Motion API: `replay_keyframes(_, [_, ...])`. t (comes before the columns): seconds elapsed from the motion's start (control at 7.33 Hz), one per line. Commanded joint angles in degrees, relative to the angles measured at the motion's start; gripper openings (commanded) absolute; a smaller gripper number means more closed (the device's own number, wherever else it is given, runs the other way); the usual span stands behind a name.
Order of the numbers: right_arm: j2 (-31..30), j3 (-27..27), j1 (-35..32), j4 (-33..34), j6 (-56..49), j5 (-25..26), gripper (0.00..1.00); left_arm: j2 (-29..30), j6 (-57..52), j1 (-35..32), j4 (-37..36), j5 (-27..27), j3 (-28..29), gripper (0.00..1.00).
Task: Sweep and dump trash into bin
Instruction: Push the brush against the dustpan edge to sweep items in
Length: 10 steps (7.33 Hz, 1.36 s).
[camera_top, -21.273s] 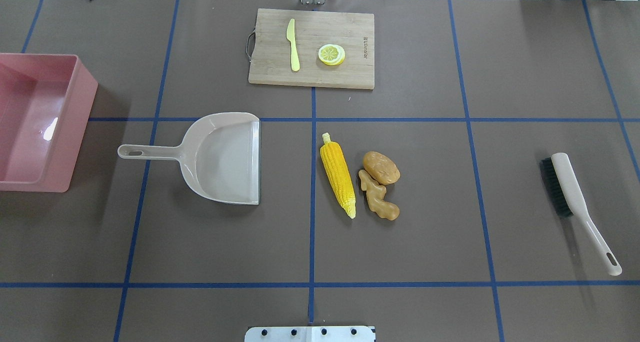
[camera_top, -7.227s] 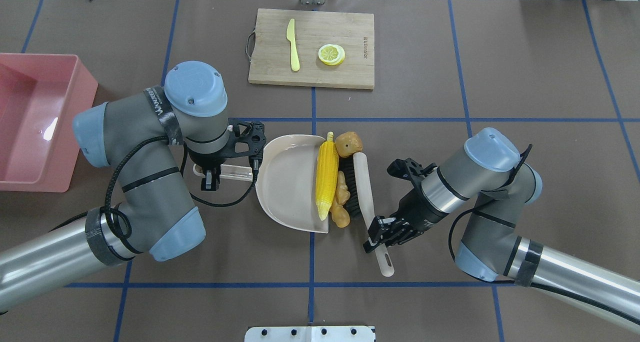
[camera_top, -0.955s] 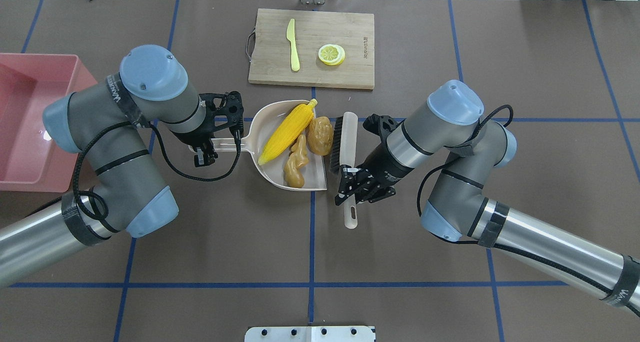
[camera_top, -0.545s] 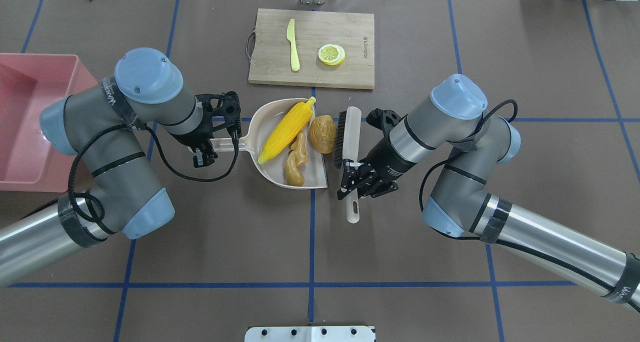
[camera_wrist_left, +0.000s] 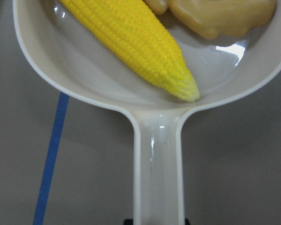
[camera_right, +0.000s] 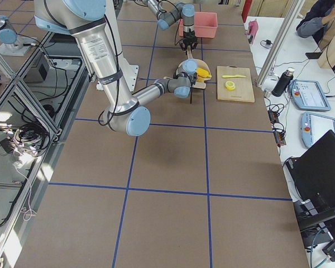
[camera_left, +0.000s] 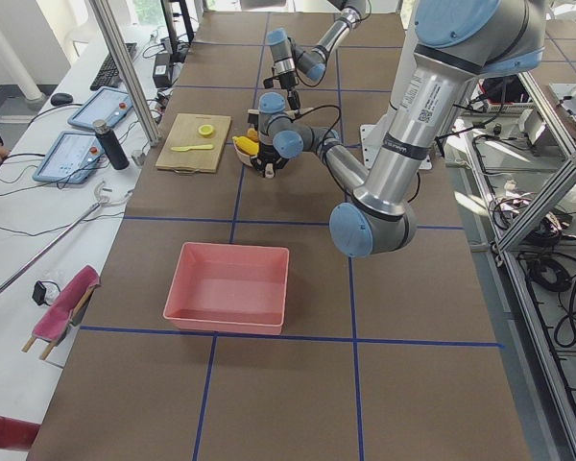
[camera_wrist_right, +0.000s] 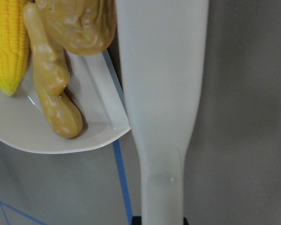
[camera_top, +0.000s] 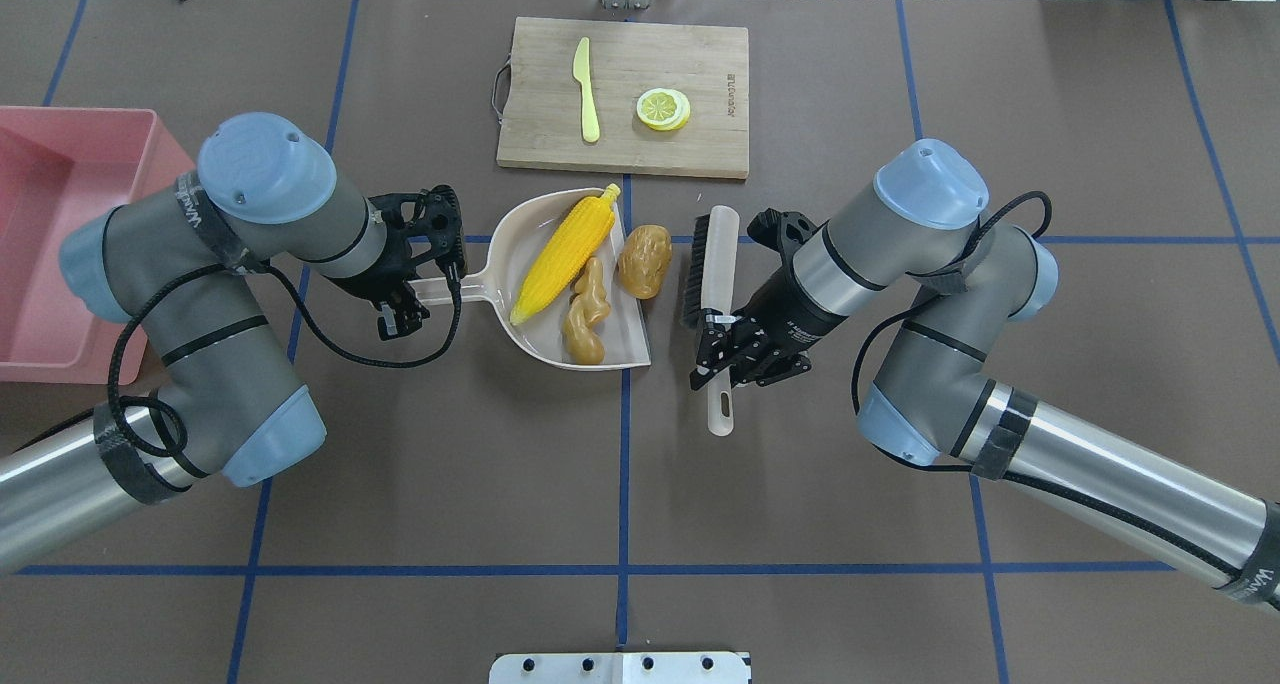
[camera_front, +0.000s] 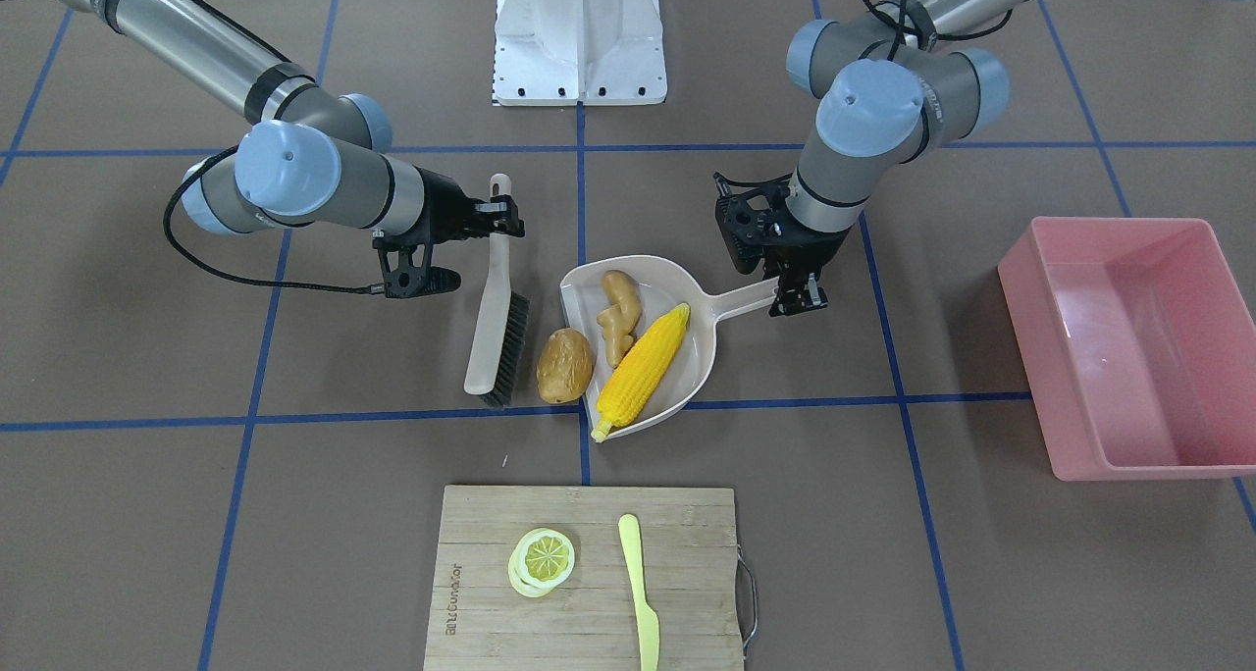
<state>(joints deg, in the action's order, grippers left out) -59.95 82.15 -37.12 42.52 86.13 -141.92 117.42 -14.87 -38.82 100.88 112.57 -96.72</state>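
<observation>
- Nearest the robot's edge of the worktop (camera_top: 800, 484): right gripper (camera_top: 722, 344), jaws clamped on the handle of the brush (camera_top: 718, 264), pulled back toward the right edge since half a second ago, bristles now apart from the potato (camera_top: 643, 261)
- A little farther, left of centre: left gripper (camera_top: 425, 289), jaws closed on the handle of the dustpan (camera_top: 628, 336), drawn slightly toward the left edge
- Inside the pan: corn cob (camera_top: 565, 254) and ginger piece (camera_top: 586, 312)
- At the pan's open lip, seemingly on the worktop rather than inside: the potato, left behind by the retreating pan
- Probably calls for one more sweep before dumping
- At the left edge: pink bin (camera_top: 165, 159), none of the trash in it yet
- At the far edge: cutting board (camera_top: 700, 144) with knife (camera_top: 585, 89) and lemon slice (camera_top: 662, 109)
</observation>
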Motion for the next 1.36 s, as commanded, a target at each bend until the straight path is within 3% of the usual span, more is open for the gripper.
replay_keyframes(0.0, [-0.08,-0.14,-0.32,0.02,-1.56,-0.19,0.00,-0.44,1.42,0.06,1.24,-0.16,0.04,0.00])
replay_keyframes(0.68, [1.59,-1.72,2.40,6.52,-17.81,0.60,0.00,-0.96,1.42,-0.03,1.51,-0.25,0.04,0.00])
replay_keyframes(1.23, [6.94,-1.38,2.75,12.94,-18.01,1.38,0.00,-0.97,1.51,-0.55,2.48,-0.25,0.04,0.00])
